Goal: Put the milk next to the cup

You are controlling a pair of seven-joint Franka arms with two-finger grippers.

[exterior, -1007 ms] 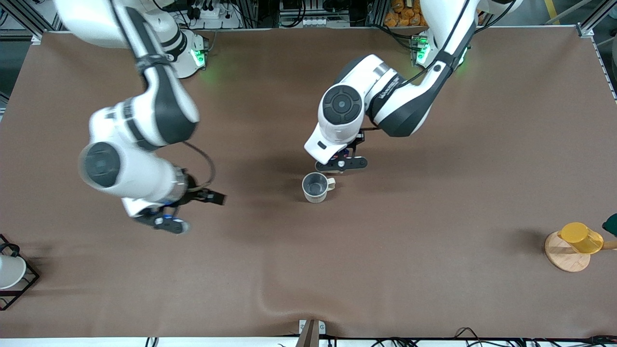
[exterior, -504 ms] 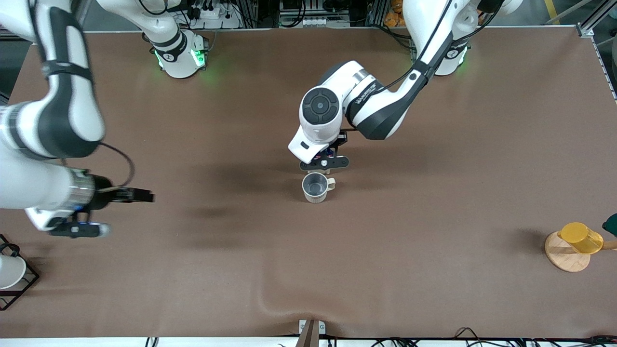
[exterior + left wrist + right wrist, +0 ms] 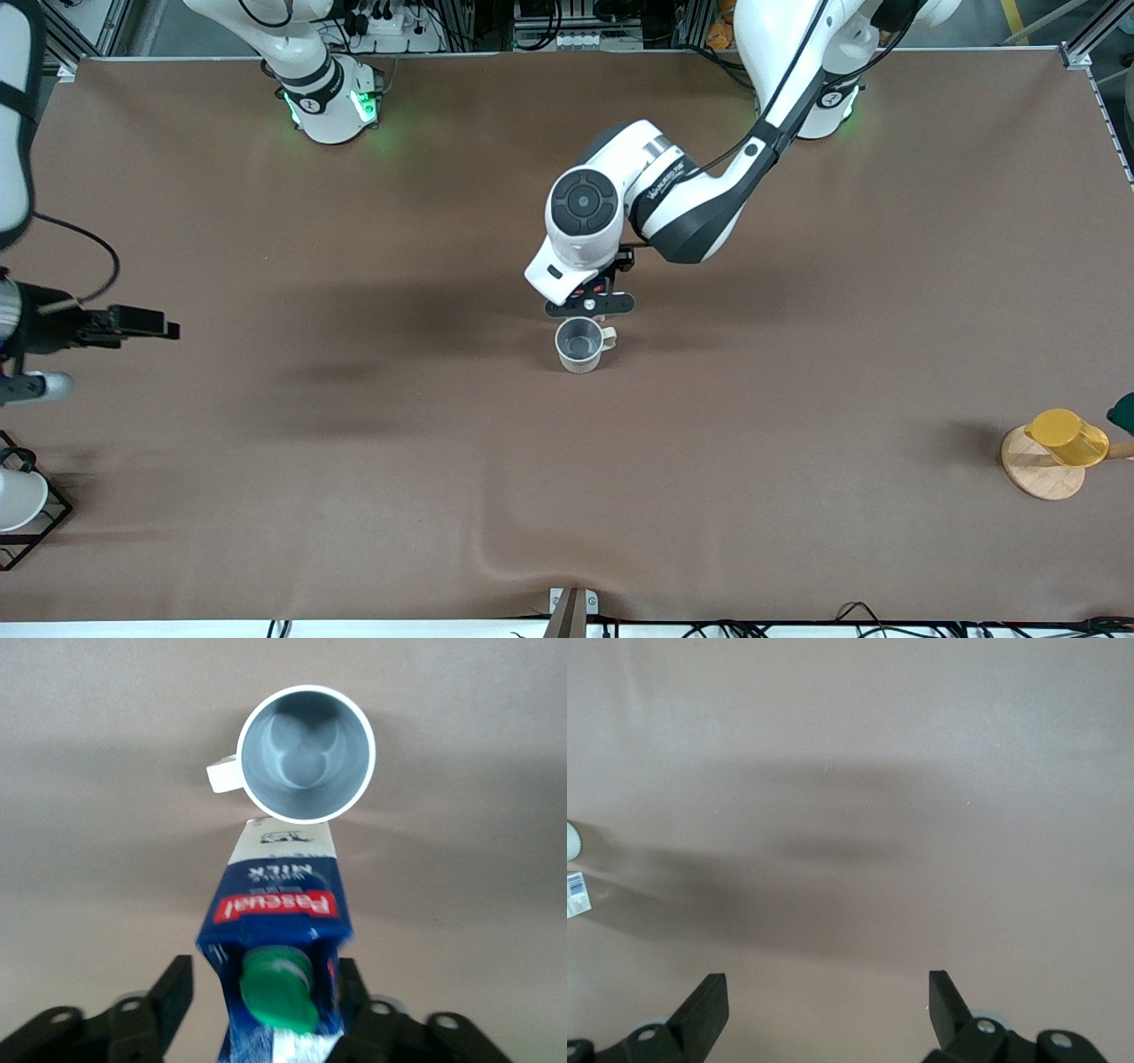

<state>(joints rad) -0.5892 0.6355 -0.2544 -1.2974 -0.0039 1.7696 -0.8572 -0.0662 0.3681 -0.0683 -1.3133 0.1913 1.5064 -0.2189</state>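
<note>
The cream-white cup stands upright mid-table, its handle toward the left arm's end. In the left wrist view the cup shows its grey inside. My left gripper is over the spot just beside the cup, on the side farther from the front camera. In the left wrist view it is opening around the milk: blue carton, green cap, red band. The carton's white lower end is close to the cup's rim. In the front view the hand hides most of the milk. My right gripper is open and empty, at the table's edge.
A yellow cup sits on a round wooden stand at the left arm's end, with a dark green thing beside it. A white cup in a black wire frame stands at the right arm's end. The cloth has a wrinkle near the front edge.
The right arm has swung away from mid-table to its own end, gripper empty. The left gripper with the milk has shifted a little closer to the cup.
</note>
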